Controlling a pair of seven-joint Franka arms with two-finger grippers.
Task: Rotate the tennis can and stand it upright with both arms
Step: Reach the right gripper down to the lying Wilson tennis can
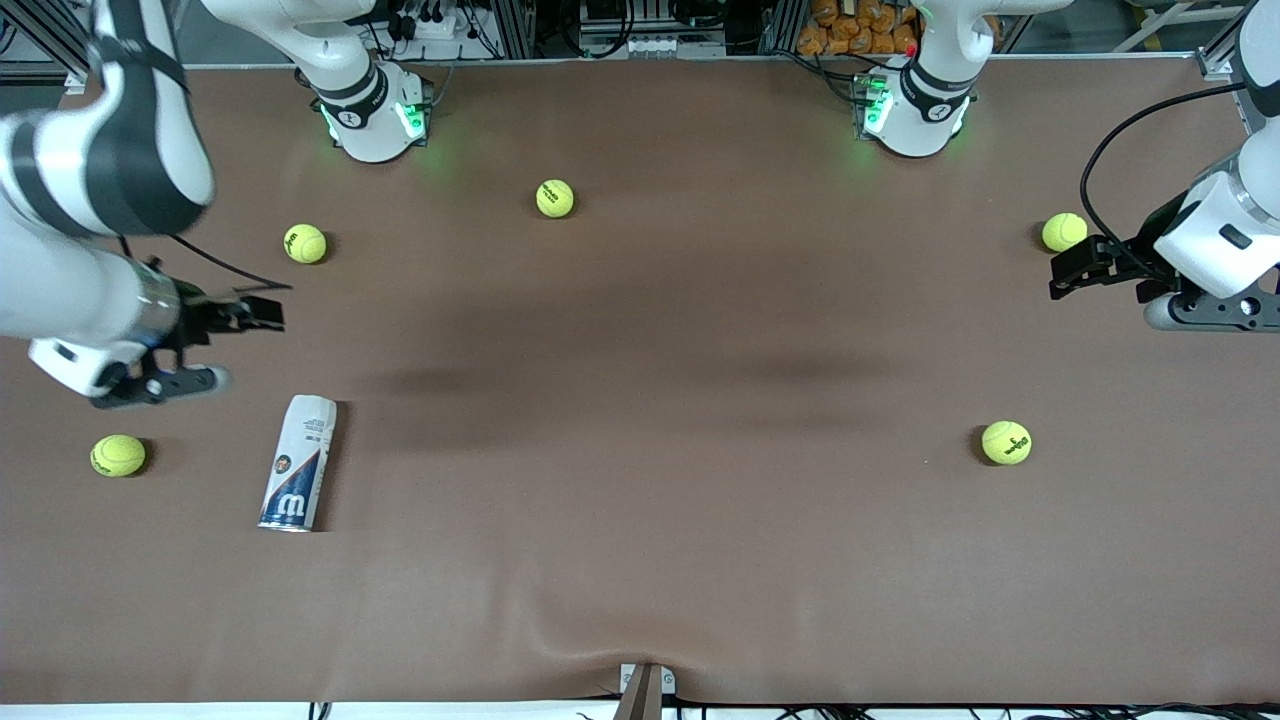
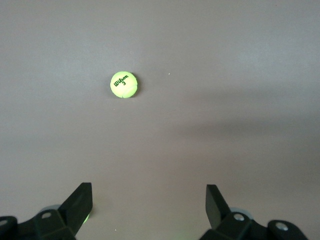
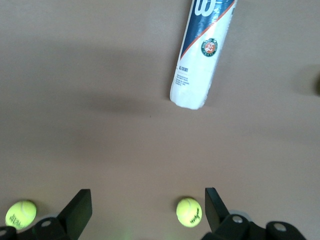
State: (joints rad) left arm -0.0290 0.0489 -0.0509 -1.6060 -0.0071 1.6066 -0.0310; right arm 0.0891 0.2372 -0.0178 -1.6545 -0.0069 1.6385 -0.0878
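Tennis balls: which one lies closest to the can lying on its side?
The tennis ball at the right arm's end of the table, beside the tennis can. The other four balls lie farther from the can.

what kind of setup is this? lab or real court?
Likely a robotics lab bench: two Franka arms bolted along a brown-covered table, equipment racks and cabling at its edge, a tennis can and scattered tennis balls as props.

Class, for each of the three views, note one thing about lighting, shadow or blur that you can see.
Front view: green light from the arm bases tints the table, and long soft shadows cross its middle. Left wrist view: even light, with a faint shadow band beside the tennis ball. Right wrist view: the tennis can is sharp, with a soft dark shadow patch on the table beside it.
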